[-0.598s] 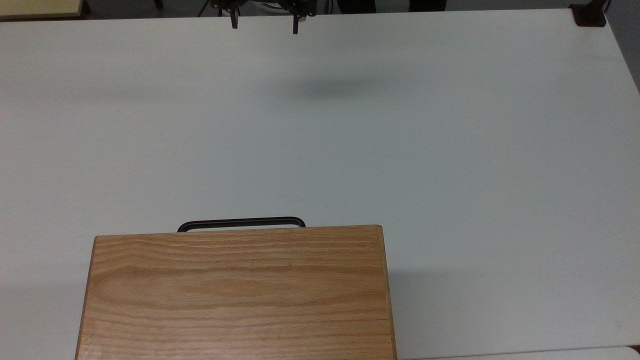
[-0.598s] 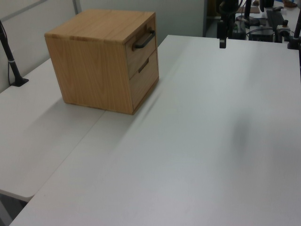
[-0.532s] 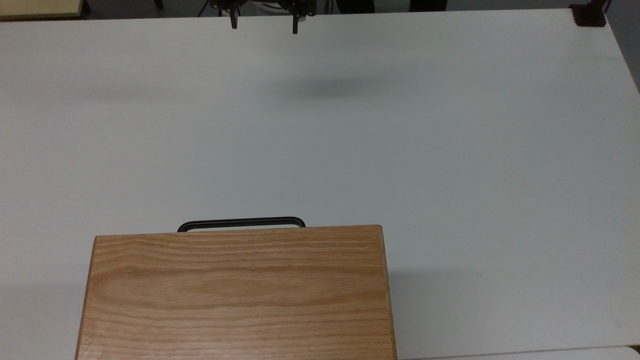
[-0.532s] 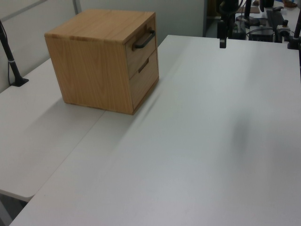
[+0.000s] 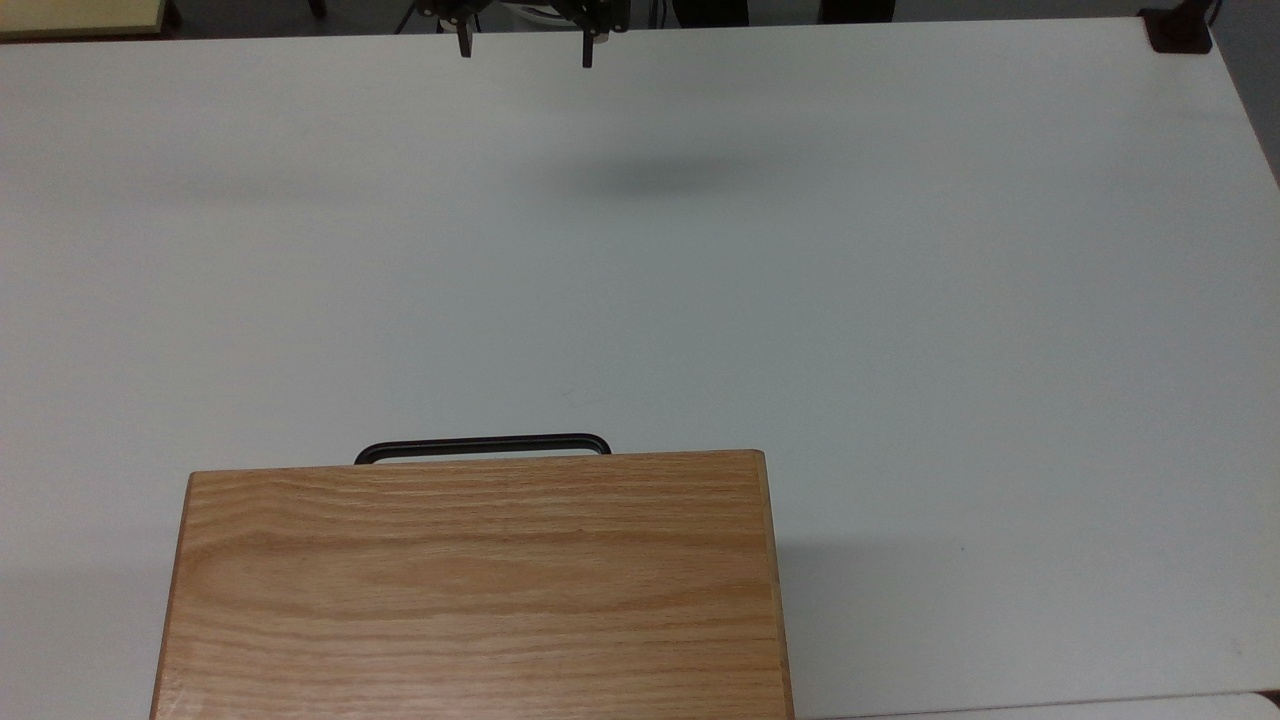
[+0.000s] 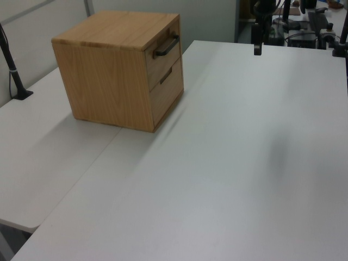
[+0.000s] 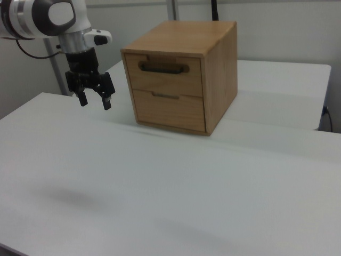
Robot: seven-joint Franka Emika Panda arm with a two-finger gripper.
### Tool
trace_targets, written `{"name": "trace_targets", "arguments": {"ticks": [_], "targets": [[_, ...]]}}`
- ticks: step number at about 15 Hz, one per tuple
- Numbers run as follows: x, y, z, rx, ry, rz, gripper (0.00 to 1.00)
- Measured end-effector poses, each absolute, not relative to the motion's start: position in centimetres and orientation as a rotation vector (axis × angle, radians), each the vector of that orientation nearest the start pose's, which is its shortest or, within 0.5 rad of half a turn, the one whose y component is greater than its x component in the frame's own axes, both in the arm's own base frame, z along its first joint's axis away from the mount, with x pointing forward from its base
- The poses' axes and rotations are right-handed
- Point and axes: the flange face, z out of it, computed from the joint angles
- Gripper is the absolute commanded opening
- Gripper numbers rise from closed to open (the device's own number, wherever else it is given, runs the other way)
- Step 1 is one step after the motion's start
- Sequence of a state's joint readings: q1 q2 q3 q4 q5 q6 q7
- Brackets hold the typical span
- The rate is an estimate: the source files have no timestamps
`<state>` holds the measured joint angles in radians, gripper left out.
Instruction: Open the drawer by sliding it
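The gripper [image 7: 94, 100] hangs, jaws apart, well apart from the shut drawer [image 7: 164, 68]; a misaligned approach could miss its handle [image 7: 163, 68] and shove the cabinet [image 7: 219, 74].

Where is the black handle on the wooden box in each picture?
Top view: the black handle pokes out past the far edge of the cabinet top, at bottom centre.
Left view: the handle is on the upper drawer, at upper left.
Right view: it faces us on the upper drawer, at top centre.
Shared landmark: the oak cabinet on the white table.
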<state>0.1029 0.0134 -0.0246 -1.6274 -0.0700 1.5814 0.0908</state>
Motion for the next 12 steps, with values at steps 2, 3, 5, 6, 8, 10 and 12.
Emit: {"name": "trace_targets", "arguments": {"ticks": [2,3,5,6,8,10,12], "targets": [[55.5,3.4,59.2,-3.216,0.024,0.103,1.0],[55.4,3.2,59.2,-3.216,0.03,0.109,1.0],[55.4,2.3,59.3,-3.215,0.055,0.114,1.0],[55.4,1.5,59.3,-3.214,0.079,0.118,1.0],[55.4,0.9,59.3,-3.211,0.174,0.116,1.0],[55.4,0.9,59.3,-3.204,0.319,0.11,1.0],[55.5,1.0,59.3,-3.188,0.471,0.106,1.0]]}}
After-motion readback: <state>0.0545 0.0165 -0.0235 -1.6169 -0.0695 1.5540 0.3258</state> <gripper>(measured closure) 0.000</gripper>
